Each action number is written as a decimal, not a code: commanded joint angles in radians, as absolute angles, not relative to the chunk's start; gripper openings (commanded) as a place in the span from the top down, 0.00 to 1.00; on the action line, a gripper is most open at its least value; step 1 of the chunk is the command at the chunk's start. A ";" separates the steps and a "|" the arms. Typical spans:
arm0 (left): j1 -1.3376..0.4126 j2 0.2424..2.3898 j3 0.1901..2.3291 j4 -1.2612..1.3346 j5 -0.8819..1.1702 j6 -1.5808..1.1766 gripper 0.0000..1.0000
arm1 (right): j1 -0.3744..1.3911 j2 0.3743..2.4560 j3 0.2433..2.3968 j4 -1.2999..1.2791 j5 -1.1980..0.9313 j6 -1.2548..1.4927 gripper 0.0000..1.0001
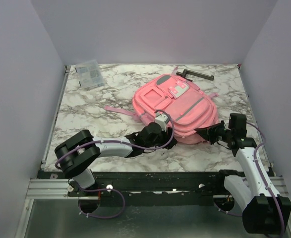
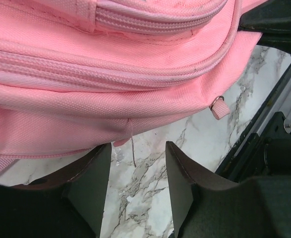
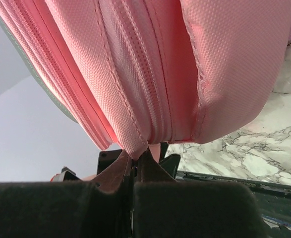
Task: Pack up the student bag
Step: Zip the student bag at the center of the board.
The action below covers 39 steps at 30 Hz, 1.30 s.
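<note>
The right gripper (image 3: 134, 162) pinches only a thin fold of the student bag (image 3: 195, 64) just above it, so a hard pull may slip it free, while the left gripper (image 2: 135, 171) is released.

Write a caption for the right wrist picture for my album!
Right gripper pinching the pink student bag by a seam, above the marble table.
</note>
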State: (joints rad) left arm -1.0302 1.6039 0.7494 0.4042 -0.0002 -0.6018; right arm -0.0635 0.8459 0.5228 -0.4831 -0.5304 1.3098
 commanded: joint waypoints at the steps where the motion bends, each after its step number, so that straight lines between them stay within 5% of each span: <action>1: -1.062 1.633 0.720 0.555 -0.117 -0.584 0.51 | -0.064 0.841 0.566 -0.409 -0.559 1.353 0.99; 11: -1.071 1.680 0.724 0.574 -0.207 -0.586 0.59 | -0.063 0.826 0.578 -0.416 -0.559 1.373 0.99; 25: -1.011 1.609 0.606 0.496 -0.353 -0.665 1.00 | -0.064 0.781 0.603 -0.449 -0.488 1.380 1.00; 36: -0.823 1.578 0.520 0.486 -0.095 -0.761 0.99 | -0.064 0.789 0.672 -0.497 -0.384 1.237 0.99; 39: -0.820 1.555 0.527 0.481 -0.035 -0.767 0.84 | -0.063 0.772 0.691 -0.513 -0.355 1.089 1.00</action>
